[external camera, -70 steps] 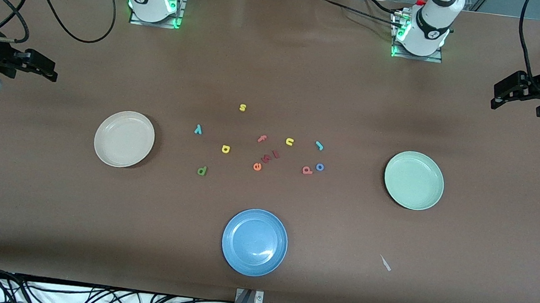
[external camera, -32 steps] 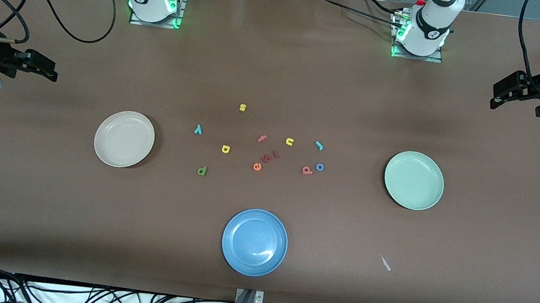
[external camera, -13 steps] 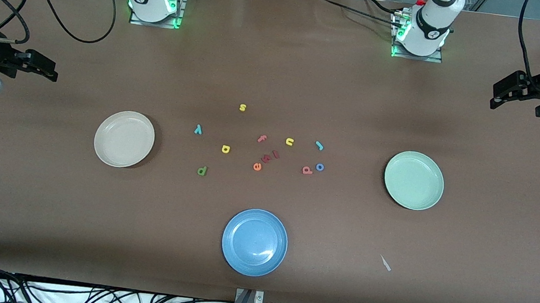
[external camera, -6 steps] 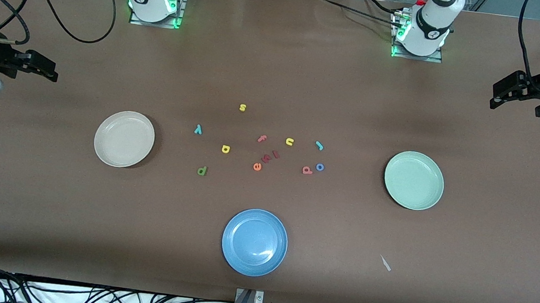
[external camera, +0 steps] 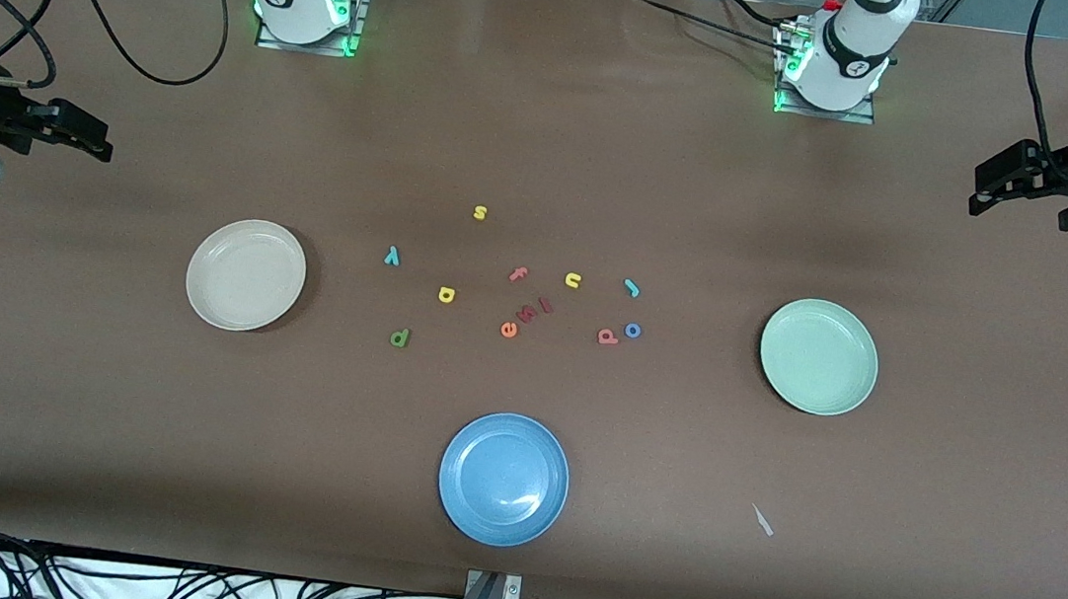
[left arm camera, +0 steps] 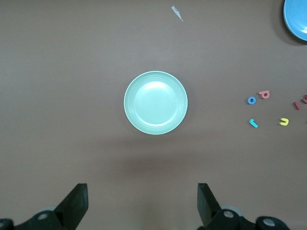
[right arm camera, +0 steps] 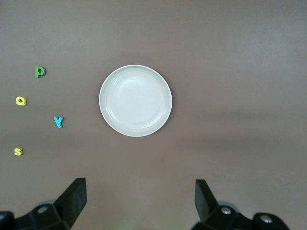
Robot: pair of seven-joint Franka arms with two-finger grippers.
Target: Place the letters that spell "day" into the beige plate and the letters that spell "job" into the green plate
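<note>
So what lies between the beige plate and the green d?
Only bare brown table. The front view shows nothing between the beige plate and the green d; the right wrist view agrees.

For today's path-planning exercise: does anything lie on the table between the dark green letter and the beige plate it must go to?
Nothing visible does. The dark green letter lies on bare brown table, and the stretch from it to the beige plate holds no other letter or plate. The yellow a and teal y lie farther from the front camera, off that line.
</note>
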